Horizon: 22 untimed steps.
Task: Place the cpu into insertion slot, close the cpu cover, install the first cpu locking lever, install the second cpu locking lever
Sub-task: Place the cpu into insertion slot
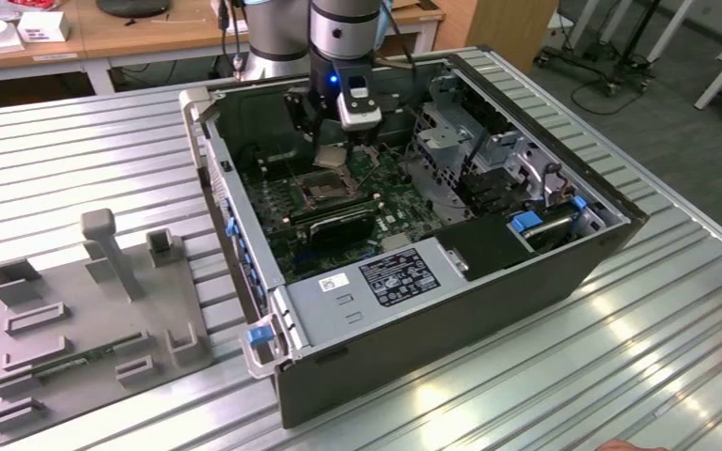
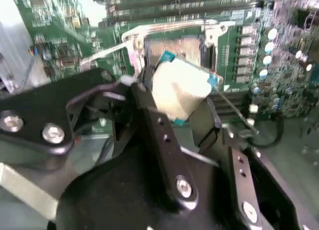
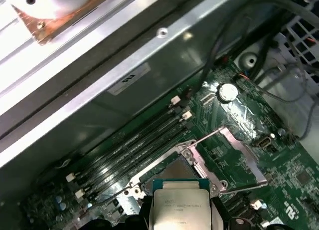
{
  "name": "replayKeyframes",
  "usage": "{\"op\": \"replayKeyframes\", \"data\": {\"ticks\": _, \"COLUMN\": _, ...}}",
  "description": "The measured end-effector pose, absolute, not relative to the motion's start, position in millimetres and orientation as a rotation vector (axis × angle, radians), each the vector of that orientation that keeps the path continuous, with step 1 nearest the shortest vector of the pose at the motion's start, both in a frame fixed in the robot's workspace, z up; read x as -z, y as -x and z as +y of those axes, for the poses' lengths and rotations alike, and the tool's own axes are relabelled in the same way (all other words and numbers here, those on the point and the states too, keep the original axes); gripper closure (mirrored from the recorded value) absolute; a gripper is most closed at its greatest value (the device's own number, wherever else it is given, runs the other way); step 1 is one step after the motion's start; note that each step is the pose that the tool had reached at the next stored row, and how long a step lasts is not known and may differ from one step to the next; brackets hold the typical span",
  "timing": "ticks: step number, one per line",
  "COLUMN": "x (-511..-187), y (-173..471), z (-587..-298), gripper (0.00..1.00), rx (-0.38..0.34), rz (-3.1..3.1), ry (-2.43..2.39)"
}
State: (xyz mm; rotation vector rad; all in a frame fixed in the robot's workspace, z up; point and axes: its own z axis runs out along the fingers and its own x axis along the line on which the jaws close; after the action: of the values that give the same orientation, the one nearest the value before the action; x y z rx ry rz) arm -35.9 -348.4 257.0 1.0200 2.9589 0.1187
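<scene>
A robot arm's gripper (image 1: 334, 148) reaches into an open computer case (image 1: 462, 310) standing mid-tabletop (image 1: 72, 160), its black fingers (image 2: 149, 98) pinching the cpu (image 2: 182, 85) by two opposite edges. The pale chip hangs slightly tilted just above the insertion slot (image 3: 175, 171), not yet seated. The socket lies near the middle of the green motherboard (image 1: 393, 202), beside the long memory slots (image 3: 134, 145). The cpu cover (image 3: 242, 151) is swung open off the socket's edge. A grey fixture tray (image 1: 86, 319) lies near the tabletop's corner at the exterior view's left.
</scene>
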Motion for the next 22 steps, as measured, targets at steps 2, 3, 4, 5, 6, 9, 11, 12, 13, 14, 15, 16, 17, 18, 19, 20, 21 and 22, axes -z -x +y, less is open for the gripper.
{"op": "replayKeyframes", "data": {"ticks": 2, "x": -256.8, "y": 35.8, "z": -348.3, "gripper": 0.46, "rx": -0.118, "rz": 2.938, "ry": -1.075}}
{"op": "replayKeyframes", "data": {"ticks": 3, "x": -256.7, "y": 35.8, "z": -348.4, "gripper": 0.46, "rx": -0.118, "rz": 2.927, "ry": -1.101}}
{"op": "replayKeyframes", "data": {"ticks": 4, "x": -256.6, "y": 35.8, "z": -348.4, "gripper": 0.46, "rx": -0.118, "rz": 2.917, "ry": -1.127}}
{"op": "replayKeyframes", "data": {"ticks": 5, "x": -256.5, "y": 35.8, "z": -348.4, "gripper": 0.46, "rx": -0.118, "rz": 2.907, "ry": -1.151}}
{"op": "replayKeyframes", "data": {"ticks": 6, "x": -256.5, "y": 35.9, "z": -348.4, "gripper": 0.46, "rx": -0.117, "rz": 2.899, "ry": -1.170}}
{"op": "replayKeyframes", "data": {"ticks": 9, "x": -256.3, "y": 38.1, "z": -348.3, "gripper": 0.46, "rx": -0.118, "rz": 2.894, "ry": -1.179}}
{"op": "replayKeyframes", "data": {"ticks": 11, "x": -256.2, "y": 41.0, "z": -348.3, "gripper": 0.46, "rx": -0.118, "rz": 2.894, "ry": -1.179}}
{"op": "replayKeyframes", "data": {"ticks": 12, "x": -256.2, "y": 42.3, "z": -348.3, "gripper": 0.46, "rx": -0.118, "rz": 2.893, "ry": -1.179}}
{"op": "replayKeyframes", "data": {"ticks": 13, "x": -256.1, "y": 43.1, "z": -348.3, "gripper": 0.46, "rx": -0.118, "rz": 2.893, "ry": -1.181}}
{"op": "replayKeyframes", "data": {"ticks": 14, "x": -256.0, "y": 43.1, "z": -348.3, "gripper": 0.46, "rx": -0.118, "rz": 2.888, "ry": -1.191}}
{"op": "replayKeyframes", "data": {"ticks": 15, "x": -255.8, "y": 43.1, "z": -348.3, "gripper": 0.46, "rx": -0.117, "rz": 2.877, "ry": -1.215}}
{"op": "replayKeyframes", "data": {"ticks": 16, "x": -255.5, "y": 43.2, "z": -348.3, "gripper": 0.46, "rx": -0.117, "rz": 2.865, "ry": -1.243}}
{"op": "replayKeyframes", "data": {"ticks": 17, "x": -255.3, "y": 43.2, "z": -348.3, "gripper": 0.46, "rx": -0.117, "rz": 2.853, "ry": -1.269}}
{"op": "replayKeyframes", "data": {"ticks": 18, "x": -255.1, "y": 43.2, "z": -348.3, "gripper": 0.46, "rx": -0.117, "rz": 2.841, "ry": -1.294}}
{"op": "replayKeyframes", "data": {"ticks": 19, "x": -254.9, "y": 43.2, "z": -348.3, "gripper": 0.46, "rx": -0.117, "rz": 2.828, "ry": -1.319}}
{"op": "replayKeyframes", "data": {"ticks": 20, "x": -254.7, "y": 43.2, "z": -348.3, "gripper": 0.46, "rx": -0.116, "rz": 2.816, "ry": -1.344}}
{"op": "replayKeyframes", "data": {"ticks": 21, "x": -254.5, "y": 43.2, "z": -348.3, "gripper": 0.46, "rx": -0.116, "rz": 2.803, "ry": -1.369}}
{"op": "replayKeyframes", "data": {"ticks": 22, "x": -254.4, "y": 43.2, "z": -348.3, "gripper": 0.46, "rx": -0.116, "rz": 2.790, "ry": -1.394}}
